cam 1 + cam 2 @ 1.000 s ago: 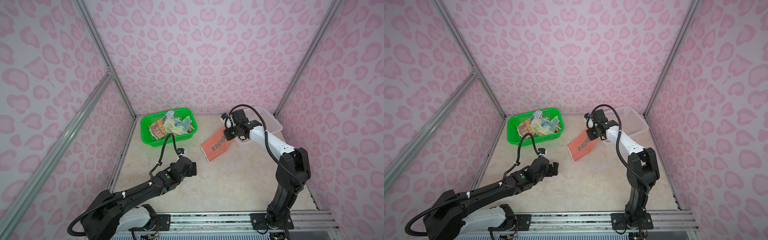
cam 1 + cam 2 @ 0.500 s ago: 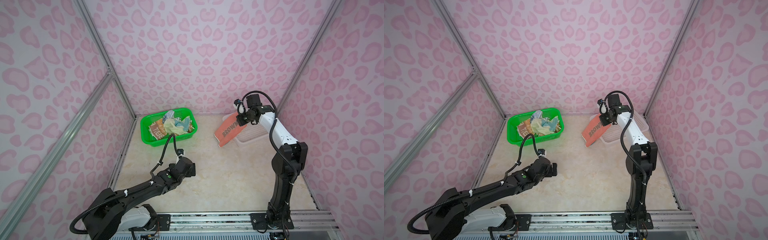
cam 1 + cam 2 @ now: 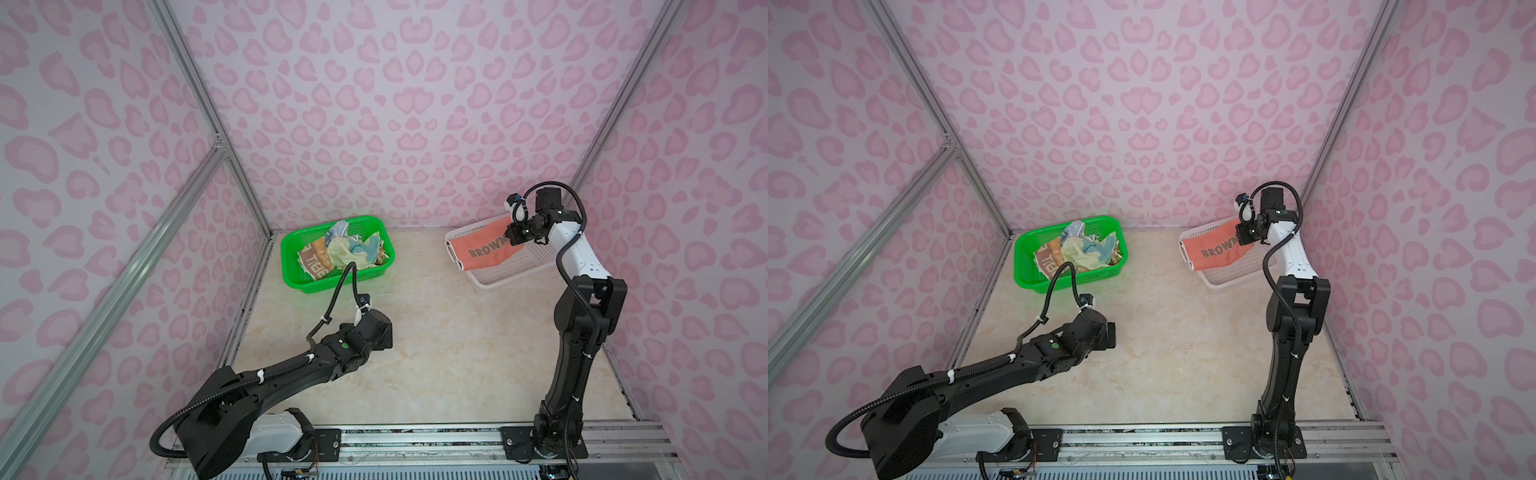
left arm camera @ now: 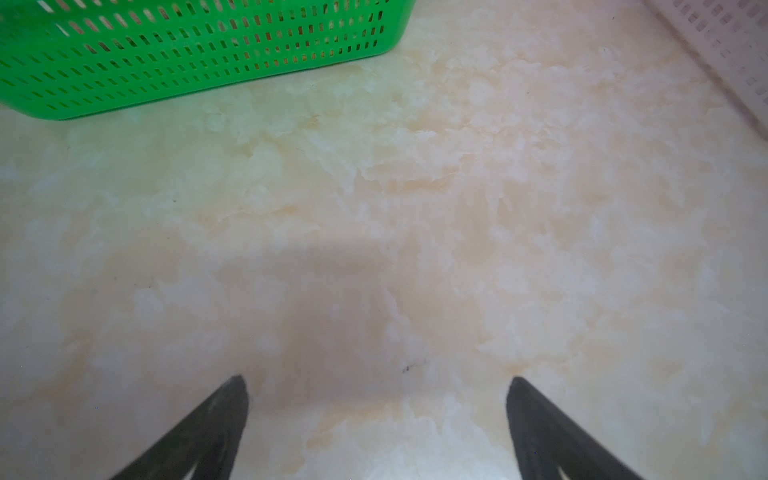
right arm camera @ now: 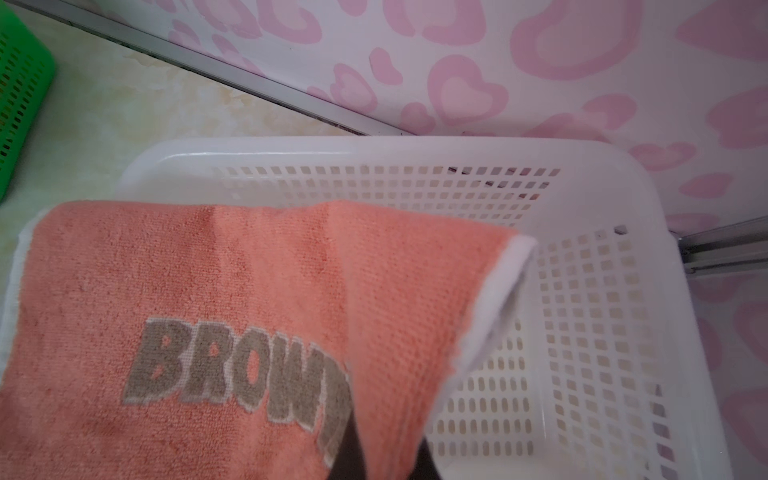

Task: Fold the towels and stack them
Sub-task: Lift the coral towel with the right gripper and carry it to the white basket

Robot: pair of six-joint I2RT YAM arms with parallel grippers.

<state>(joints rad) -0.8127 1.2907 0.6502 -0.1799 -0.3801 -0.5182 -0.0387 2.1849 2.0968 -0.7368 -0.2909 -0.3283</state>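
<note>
Clamped shut on a corner of the folded coral towel [image 3: 482,250], the right gripper [image 3: 514,237] holds it over the white basket [image 3: 521,272] — the cloth trails from the fingers along its "BROWN" lettering, its far end reaching past the basket's rim, which could snag it on the way down. The left gripper [image 4: 376,382], jaws wide and empty, hovers above the table [image 3: 436,332], well apart from that basket and nearer the green basket [image 3: 297,274], where the other towels [image 3: 351,249] lie crumpled — so the lowering looks like the right arm's job.

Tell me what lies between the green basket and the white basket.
Nothing: only bare tabletop between the green basket and white basket, seen in both top views.
</note>
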